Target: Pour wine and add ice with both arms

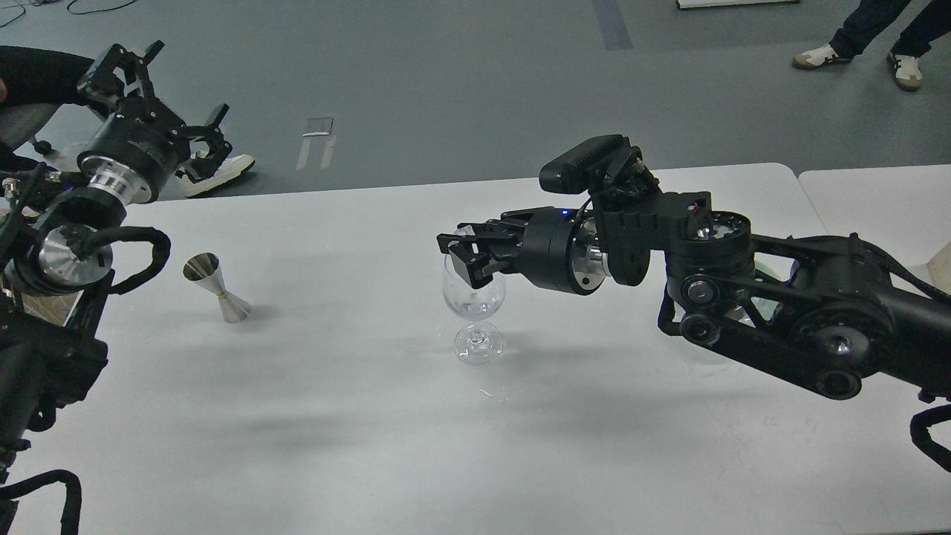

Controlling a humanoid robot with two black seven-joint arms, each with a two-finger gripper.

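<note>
A clear wine glass [474,301] stands upright at the middle of the white table [334,416]. A few small clear ice pieces [475,305] seem to lie low in its bowl; they are hard to make out. My right gripper [466,251] reaches in from the right and hovers at the glass's rim, fingers apart, with a clear ice piece between them. My left gripper [167,93] is raised at the far left, beyond the table's back edge, wide open and empty.
A steel jigger [217,297] stands tilted on the left of the table. A second white table [877,200] adjoins at the right. A person's feet [854,59] are on the floor at the back right, and a shoe [223,171] at the back left.
</note>
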